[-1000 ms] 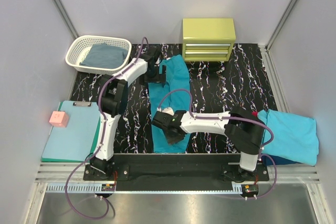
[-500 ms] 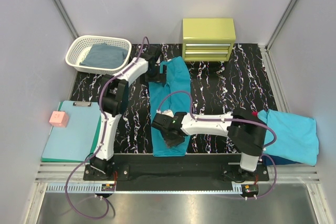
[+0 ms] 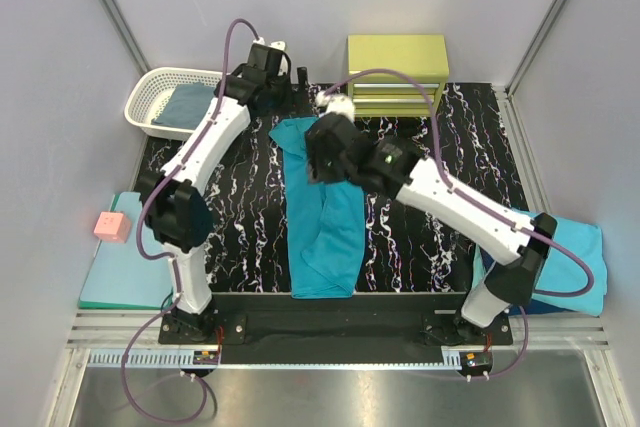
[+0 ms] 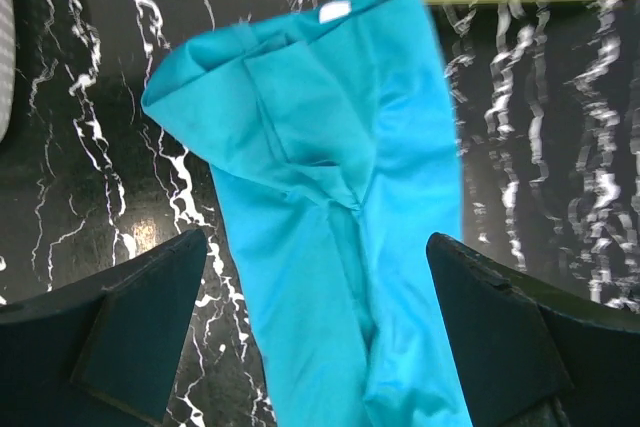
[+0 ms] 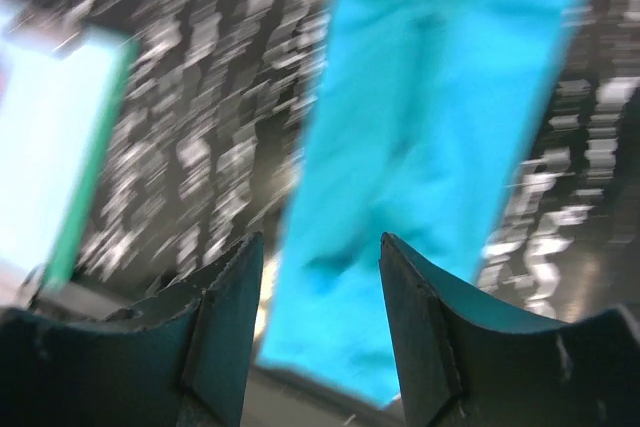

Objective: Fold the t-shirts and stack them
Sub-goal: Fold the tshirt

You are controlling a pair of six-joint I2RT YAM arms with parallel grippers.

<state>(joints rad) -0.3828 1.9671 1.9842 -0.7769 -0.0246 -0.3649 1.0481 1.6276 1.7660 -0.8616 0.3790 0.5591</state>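
The teal t-shirt (image 3: pixel 325 237) lies as a long narrow strip on the black marbled mat (image 3: pixel 420 177), collar end far (image 4: pixel 300 97). My left gripper (image 3: pixel 287 77) hovers beyond that far end; in its wrist view the gripper (image 4: pixel 315 247) is open with the cloth well below and nothing between its fingers (image 4: pixel 150 317). My right gripper (image 3: pixel 318 169) hangs over the shirt's upper half. Its wrist view is blurred, showing the gripper (image 5: pixel 320 247) open and empty above the shirt (image 5: pixel 430 137). A lighter turquoise t-shirt (image 3: pixel 565 252) lies at the right edge. Another grey-blue one (image 3: pixel 190 105) sits in the basket.
A white basket (image 3: pixel 150 112) stands at the back left and a yellow-green drawer chest (image 3: pixel 398 57) at the back centre. The mint clipboard (image 3: pixel 125 267) with a pink block (image 3: pixel 112 226) lies at the near left. Grey walls close in both sides.
The right arm swung from the shirt's near end up to its far half and its jaws widened, letting the cloth go. The left arm rose and stretched toward the back. The shirt's far end stayed about where it was.
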